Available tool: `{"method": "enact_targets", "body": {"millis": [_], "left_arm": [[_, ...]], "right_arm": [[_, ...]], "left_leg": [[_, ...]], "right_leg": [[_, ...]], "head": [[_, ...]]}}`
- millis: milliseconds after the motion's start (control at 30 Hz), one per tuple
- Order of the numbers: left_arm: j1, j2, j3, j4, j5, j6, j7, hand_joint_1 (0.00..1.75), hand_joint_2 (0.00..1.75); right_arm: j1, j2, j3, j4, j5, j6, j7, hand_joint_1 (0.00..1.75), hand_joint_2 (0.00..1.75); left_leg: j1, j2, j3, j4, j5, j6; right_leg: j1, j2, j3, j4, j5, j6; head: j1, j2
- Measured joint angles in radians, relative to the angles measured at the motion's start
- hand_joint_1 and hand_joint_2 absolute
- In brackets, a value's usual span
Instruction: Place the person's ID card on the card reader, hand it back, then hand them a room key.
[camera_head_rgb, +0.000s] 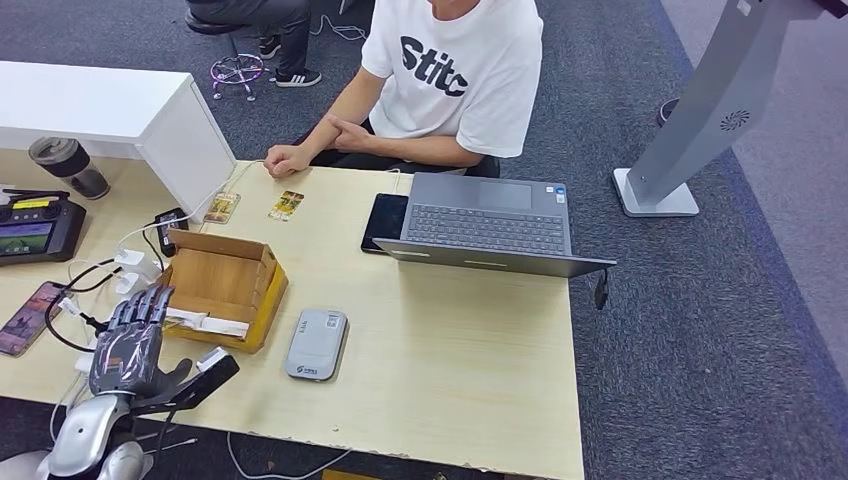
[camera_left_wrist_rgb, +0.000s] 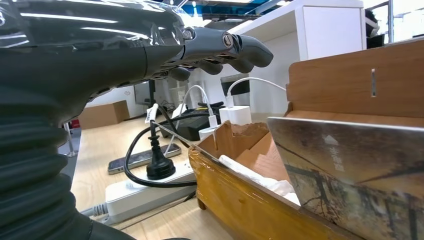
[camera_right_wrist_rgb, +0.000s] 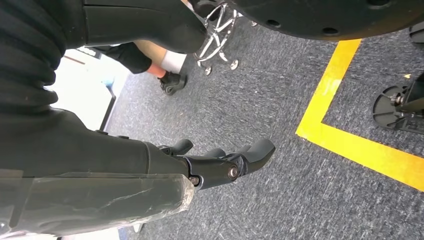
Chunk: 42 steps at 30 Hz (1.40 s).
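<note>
Wooden table (camera_head_rgb: 450, 340) fronts a seated person (camera_head_rgb: 450, 80). Left hand (camera_head_rgb: 135, 335) hovers, fingers spread, holding nothing, beside the cardboard box (camera_head_rgb: 225, 285). Card reader (camera_head_rgb: 316, 344) lies right of it; two cards (camera_head_rgb: 285, 205) lie near the person. Right hand (camera_right_wrist_rgb: 220, 162) hangs loosely open, holding nothing, over carpet (camera_right_wrist_rgb: 280, 200).

The surface (camera_head_rgb: 460, 360) looks like pale matt wood, chipped along its near edge. The box (camera_head_rgb: 222, 275) is brown cardboard under glossy tape; the reader (camera_head_rgb: 316, 343) is smooth grey plastic.
</note>
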Motion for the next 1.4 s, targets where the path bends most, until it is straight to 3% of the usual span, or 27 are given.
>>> {"method": "enact_targets", "body": {"millis": [633, 1133, 1400], "left_arm": [[-0.065, -0.008, -0.049, 0.024, 0.016, 0.004, 0.006, 0.00, 1.75], [-0.073, 0.000, -0.081, 0.024, 0.037, 0.005, -0.005, 0.00, 1.75], [-0.101, 0.000, -0.165, 0.005, 0.085, -0.032, -0.061, 0.00, 1.75]], "right_arm": [[-0.002, -0.001, 0.013, 0.006, -0.002, 0.000, -0.012, 0.00, 1.75], [-0.003, -0.005, 0.022, 0.007, -0.002, 0.000, -0.012, 0.00, 1.75], [-0.006, -0.005, 0.029, 0.008, -0.003, 0.000, -0.014, 0.00, 1.75]], "left_leg": [[0.000, 0.000, 0.000, 0.000, 0.000, 0.000], [0.000, 0.000, 0.000, 0.000, 0.000, 0.000], [0.000, 0.000, 0.000, 0.000, 0.000, 0.000]], "right_leg": [[0.000, 0.000, 0.000, 0.000, 0.000, 0.000], [0.000, 0.000, 0.000, 0.000, 0.000, 0.000], [0.000, 0.000, 0.000, 0.000, 0.000, 0.000]], "head": [[0.000, 0.000], [0.000, 0.000], [0.000, 0.000]]}}
